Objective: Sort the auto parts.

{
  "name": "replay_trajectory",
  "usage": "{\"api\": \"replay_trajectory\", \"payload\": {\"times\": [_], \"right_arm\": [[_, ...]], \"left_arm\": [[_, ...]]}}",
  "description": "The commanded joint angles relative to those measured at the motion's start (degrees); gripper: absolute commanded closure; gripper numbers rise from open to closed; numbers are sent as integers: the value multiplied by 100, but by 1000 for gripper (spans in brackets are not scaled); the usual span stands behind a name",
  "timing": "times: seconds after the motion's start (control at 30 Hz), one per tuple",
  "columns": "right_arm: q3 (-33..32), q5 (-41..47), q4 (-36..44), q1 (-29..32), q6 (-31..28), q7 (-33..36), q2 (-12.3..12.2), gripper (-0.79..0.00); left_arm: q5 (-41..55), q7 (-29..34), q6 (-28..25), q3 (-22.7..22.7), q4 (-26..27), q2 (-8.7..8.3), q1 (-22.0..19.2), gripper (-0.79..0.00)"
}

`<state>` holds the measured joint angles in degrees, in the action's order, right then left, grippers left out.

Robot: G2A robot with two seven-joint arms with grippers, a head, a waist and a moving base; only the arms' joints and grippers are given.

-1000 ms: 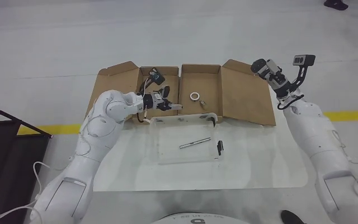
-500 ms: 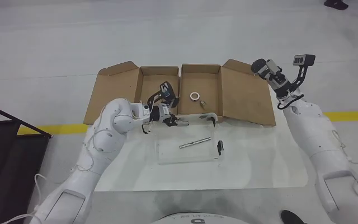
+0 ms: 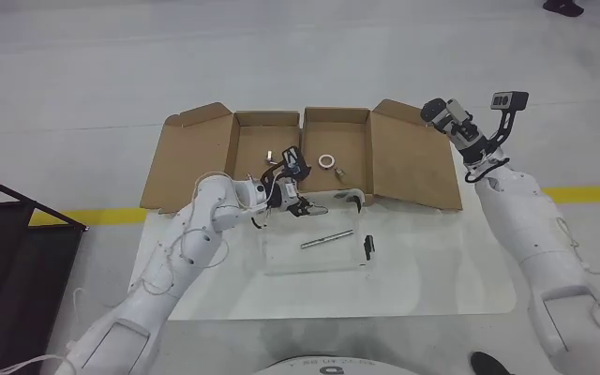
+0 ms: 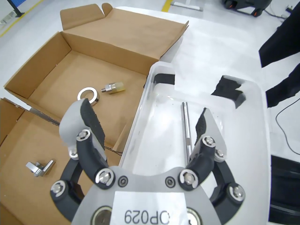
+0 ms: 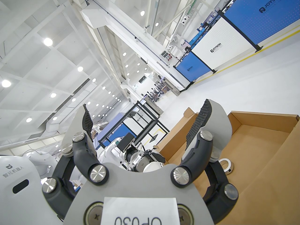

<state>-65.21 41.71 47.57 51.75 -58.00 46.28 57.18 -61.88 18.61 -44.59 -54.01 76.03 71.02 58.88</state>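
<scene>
**A:** So, how did the left gripper [image 4: 143, 108] stand?

**B:** Spread wide, with nothing between its fingers [image 4: 91, 120]. It hung just above the near end of the clear tray [image 4: 161, 136].

**A:** And the rod [image 4: 186, 122]?

**B:** Flat on the tray floor, directly ahead of the gripper and below it, closer to one finger than to the other. Its long axis ran straight away from the palm. One end lay almost under the fingertips, and the other pointed at the tray's far wall, where a black part [image 4: 230, 91] lay.

**A:** So the jaws opened across it?

**B:** Yes, crosswise to its length. I judged that a drop and a slight shift sideways would centre it, and no turn of the wrist looked needed.

**A:** Which arm was nearer?

**B:** The left, by far. The right gripper [image 5: 146, 106] was also open and empty, raised by the outer flap of the cardboard box [image 4: 70, 76], well apart from the rod.

**A:** Anything beside the tool?

**B:** Off to one side, in that box, a ring [image 4: 88, 94] and a small plug [image 4: 113, 87]. Neither touched the tray.
</scene>
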Motion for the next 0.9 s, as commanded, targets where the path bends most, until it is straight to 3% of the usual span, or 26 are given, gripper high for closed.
{"api": "replay_trajectory", "payload": {"times": [0.0,0.13,0.4,0.63,0.87], "right_arm": [[0,0,0,0,0,0,0,-785],[-5,-6,63,42,119,-90,5,-785],[-122,-511,593,269,257,-84,-26,-785],[-65,-1412,925,371,0,-45,-11,-785],[-92,-1958,1235,471,0,-178,20,-785]], "left_arm": [[-17,4,3,2,2,-1,1,-785],[-23,0,-13,16,25,0,15,-785],[-386,66,-663,-110,567,-155,351,-785],[-851,6,-350,12,771,-183,583,-785],[-1129,174,-231,463,584,-103,470,-686]]}}
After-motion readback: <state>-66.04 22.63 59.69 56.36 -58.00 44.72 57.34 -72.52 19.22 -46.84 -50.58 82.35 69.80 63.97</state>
